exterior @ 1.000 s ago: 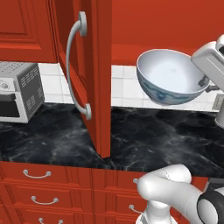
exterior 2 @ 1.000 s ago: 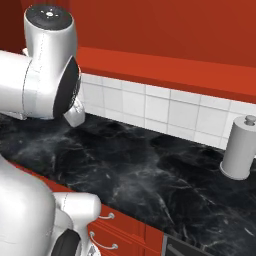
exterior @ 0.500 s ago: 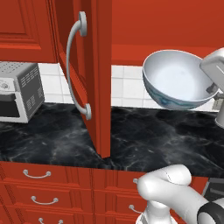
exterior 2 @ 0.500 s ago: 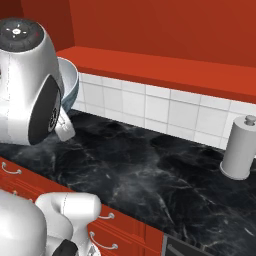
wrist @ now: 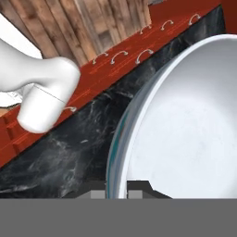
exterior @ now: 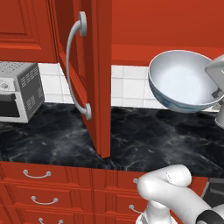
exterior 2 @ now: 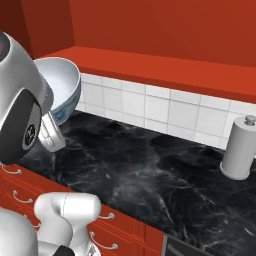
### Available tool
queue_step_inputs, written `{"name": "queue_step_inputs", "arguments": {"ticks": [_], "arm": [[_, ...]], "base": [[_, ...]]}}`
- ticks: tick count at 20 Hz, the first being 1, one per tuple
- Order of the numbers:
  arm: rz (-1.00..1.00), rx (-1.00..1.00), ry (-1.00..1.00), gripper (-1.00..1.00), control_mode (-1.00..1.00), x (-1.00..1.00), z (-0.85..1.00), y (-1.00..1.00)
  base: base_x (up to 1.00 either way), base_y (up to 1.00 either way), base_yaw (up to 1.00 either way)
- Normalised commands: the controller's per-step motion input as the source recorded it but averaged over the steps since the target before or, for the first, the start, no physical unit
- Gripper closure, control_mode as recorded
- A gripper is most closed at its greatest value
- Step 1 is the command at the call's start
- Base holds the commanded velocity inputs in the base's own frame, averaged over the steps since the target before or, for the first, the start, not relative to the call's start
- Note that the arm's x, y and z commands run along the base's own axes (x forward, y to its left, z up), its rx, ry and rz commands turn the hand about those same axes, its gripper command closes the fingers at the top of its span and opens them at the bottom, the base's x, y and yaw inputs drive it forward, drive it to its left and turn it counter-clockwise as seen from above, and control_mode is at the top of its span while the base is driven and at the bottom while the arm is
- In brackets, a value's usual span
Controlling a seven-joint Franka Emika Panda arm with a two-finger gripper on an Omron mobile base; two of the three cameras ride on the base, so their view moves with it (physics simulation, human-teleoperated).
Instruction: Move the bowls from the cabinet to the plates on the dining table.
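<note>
Clamped on its rim by the pincer (wrist: 115, 193), the glossy white, blue-tinted round bowl (exterior: 183, 81) has swung farther from the red wooden cabinet door (exterior: 94, 74) beside it, so carrying tableward comes next.

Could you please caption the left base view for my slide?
Hand carries white bowl beside the open red cabinet door.

A home kitchen, rendered: red wall cabinet (exterior: 94, 65) with a long silver handle (exterior: 76, 65), red drawers (exterior: 43, 192) below a black marble surface (exterior 2: 150, 175), white tiles (exterior 2: 150, 107) behind it, a toaster oven (exterior: 17, 89) and a paper towel roll (exterior 2: 239, 147).
</note>
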Motion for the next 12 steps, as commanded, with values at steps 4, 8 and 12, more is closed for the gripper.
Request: {"name": "queue_step_inputs", "arguments": {"ticks": [4, 8, 12], "arm": [[-0.11, 0.00, 0.00, 1.00, -1.00, -0.16, 0.00, -0.04], [-0.11, 0.00, 0.00, 1.00, -1.00, -0.12, 0.00, -0.01], [-0.09, 0.00, 0.00, 1.00, -1.00, -0.06, 0.00, 0.00]], "base": [[0.00, 0.00, 0.00], [0.00, 0.00, 0.00], [0.00, 0.00, 0.00]]}}
